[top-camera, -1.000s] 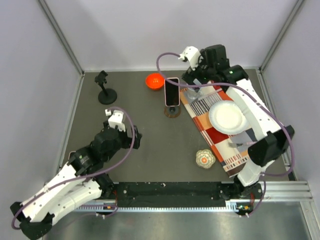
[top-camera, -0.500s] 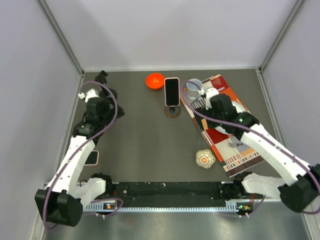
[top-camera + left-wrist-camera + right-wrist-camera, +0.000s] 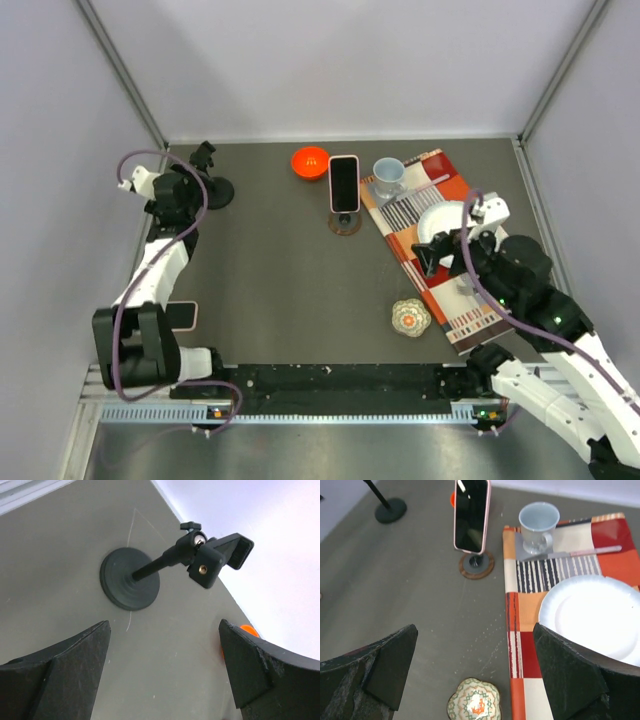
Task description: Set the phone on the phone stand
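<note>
Pink-cased phone with a dark screen (image 3: 343, 183) stands upright on the small round brown stand (image 3: 344, 222), mid-way across the dark grey bench (image 3: 270, 270), beside the orange bowl (image 3: 309, 161). Left end effector (image 3: 162, 630) gapes wide, empty, near the black clamp-topped stand (image 3: 131, 574); right end effector (image 3: 474, 630) is wide too, holding nothing.

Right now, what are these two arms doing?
Neither arm holds anything. The left gripper hangs open just in front of an empty black phone stand at the far left. The right gripper is open too, near the placemat. One pink-cased phone already stands upright on a round base in the middle; what looks like a second phone lies flat at the near left.
</note>
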Motion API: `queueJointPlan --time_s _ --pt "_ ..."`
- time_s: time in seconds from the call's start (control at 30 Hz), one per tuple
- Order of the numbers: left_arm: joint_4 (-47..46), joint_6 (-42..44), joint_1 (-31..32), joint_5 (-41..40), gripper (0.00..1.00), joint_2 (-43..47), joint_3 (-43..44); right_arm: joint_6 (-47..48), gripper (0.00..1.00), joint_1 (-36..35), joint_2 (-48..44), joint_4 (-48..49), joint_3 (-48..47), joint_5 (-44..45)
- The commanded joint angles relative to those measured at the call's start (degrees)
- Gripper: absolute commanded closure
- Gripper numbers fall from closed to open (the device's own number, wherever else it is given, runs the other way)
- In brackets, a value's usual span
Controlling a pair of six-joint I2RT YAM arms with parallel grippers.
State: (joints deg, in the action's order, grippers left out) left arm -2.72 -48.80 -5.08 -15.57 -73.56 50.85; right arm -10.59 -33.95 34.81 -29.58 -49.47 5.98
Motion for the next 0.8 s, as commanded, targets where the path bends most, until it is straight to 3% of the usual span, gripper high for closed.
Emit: queueJointPlan --time_s 0.0,0.1,0.23,0.37,0.5,0.67,0.77 --pt "-26.0 9.0 -1.3 7.6 0.08 -6.7 2.0 0.9 0.01 0.0 -5.6 1.9 0.2 -0.6" --pt "-28.6 12.7 -2.0 9.2 0.11 -12.0 4.4 1.2 0.01 -0.1 -8.2 1.2 -0.2 -1.4" --pt "-32.7 12.7 -3.5 17.5 0.21 -16.3 5.9 1.2 0.01 -0.1 -10.3 -0.6 -1.9 -2.0" --pt "-29.6 12.1 -4.6 18.3 0.29 -19.2 8.4 0.9 0.01 -0.1 -11.5 -1.8 -3.5 -2.5" --pt "-29.6 14.3 -4.8 18.8 0.52 -20.8 10.1 0.5 0.01 -0.1 -11.8 -2.3 -4.7 -3.3" --pt "-29.6 18.9 -5.3 23.7 0.94 -20.2 10.6 0.0 0.01 -0.1 -11.4 -2.6 -4.1 -3.3" --pt "-29.2 19.4 -5.5 27.6 1.0 -16.8 9.2 -0.2 0.01 -0.1 -10.3 -2.6 -3.2 -3.8"
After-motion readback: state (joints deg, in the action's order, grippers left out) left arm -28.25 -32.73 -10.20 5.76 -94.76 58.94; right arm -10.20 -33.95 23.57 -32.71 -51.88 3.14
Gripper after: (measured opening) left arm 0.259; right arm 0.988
